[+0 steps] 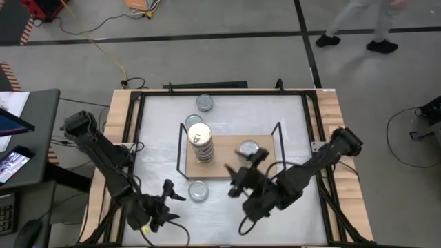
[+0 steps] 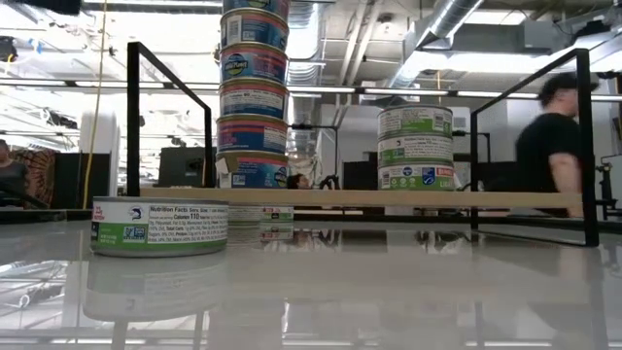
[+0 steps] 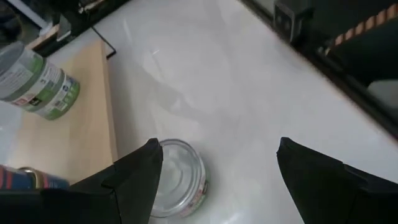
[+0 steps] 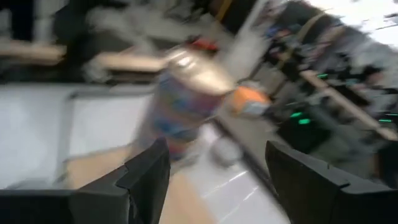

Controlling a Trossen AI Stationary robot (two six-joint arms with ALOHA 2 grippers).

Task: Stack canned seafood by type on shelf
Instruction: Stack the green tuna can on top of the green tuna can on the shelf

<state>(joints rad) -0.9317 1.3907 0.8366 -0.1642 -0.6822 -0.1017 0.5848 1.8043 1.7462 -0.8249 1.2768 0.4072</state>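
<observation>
Two stacks of tins stand on the shelf (image 1: 222,165), the light wooden board with black wire frames at its short ends, lying in the middle of the white tabletop (image 1: 289,117). The tall stack (image 1: 202,143), blue-labelled with a gold pull-tab lid on top, rises at the board's left end; in the low view it runs past the upper edge of the picture. The short stack (image 1: 249,148) of green-labelled tins with a silver lid sits toward the board's right end, well apart from the tall one.

A loose green-labelled tin (image 1: 198,191) lies on the tabletop just in front of the board. Two more silver-lidded tins (image 1: 204,103) rest on the table behind the board, one just beside its far edge, the other farther back.

The left gripper (image 1: 168,195) hovers near the front of the table just left of the loose tin, fingers spread apart and empty. The right gripper (image 1: 241,176) hangs at the board's front edge near the short stack, its fingers likewise apart, holding nothing.

A person (image 2: 556,146) in dark clothes is in the room beyond the table.
</observation>
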